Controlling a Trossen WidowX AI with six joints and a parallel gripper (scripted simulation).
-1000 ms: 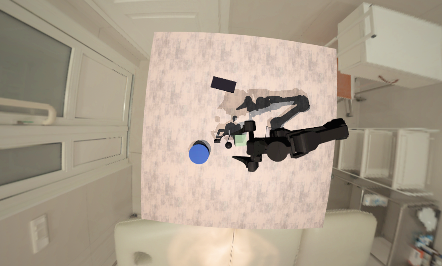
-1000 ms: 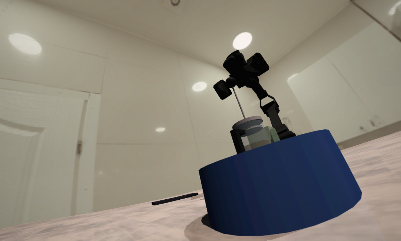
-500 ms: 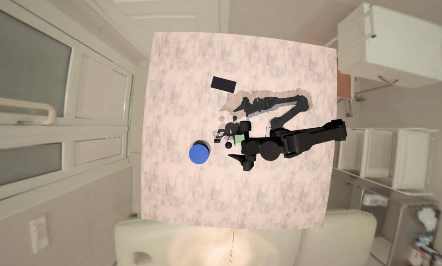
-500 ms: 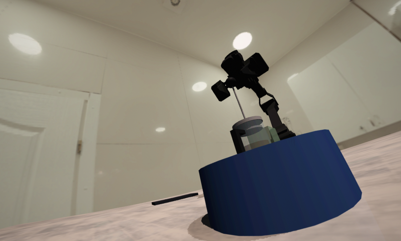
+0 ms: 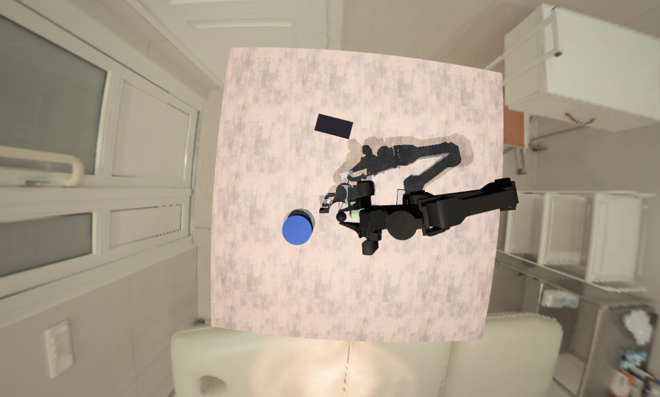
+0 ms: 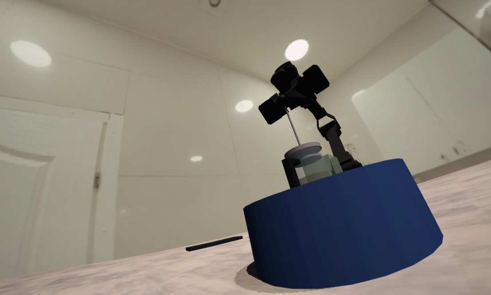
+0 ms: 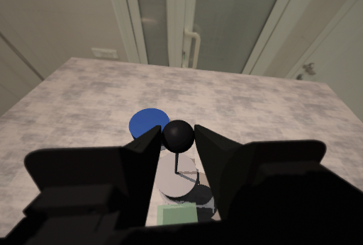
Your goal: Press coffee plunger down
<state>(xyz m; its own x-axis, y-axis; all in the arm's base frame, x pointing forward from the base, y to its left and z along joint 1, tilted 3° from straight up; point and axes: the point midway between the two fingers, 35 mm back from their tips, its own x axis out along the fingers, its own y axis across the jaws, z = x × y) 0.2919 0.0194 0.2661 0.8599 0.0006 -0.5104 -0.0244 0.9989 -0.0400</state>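
The coffee press stands upright, with a pale lid (image 6: 309, 146) (image 7: 174, 182), a clear body (image 6: 312, 167) and a black side handle (image 6: 290, 173) (image 5: 324, 209). Its thin rod (image 6: 294, 128) rises high above the lid, so the plunger is up. The black ball knob (image 7: 178, 139) (image 5: 341, 217) tops the rod. My gripper (image 7: 177, 129) is shut on the knob, with one fingertip against each side. In the top view the arm reaches in from the right. The lower part of the press is hidden behind the blue cylinder in the exterior view.
A wide blue cylinder (image 5: 296, 230) (image 6: 343, 226) (image 7: 148, 122) stands beyond the press. A pale green block (image 5: 357, 211) (image 6: 334, 163) (image 7: 179, 214) is close beside the press on the arm's side. A flat dark slab (image 5: 333, 126) (image 6: 214, 243) lies farther off on the table.
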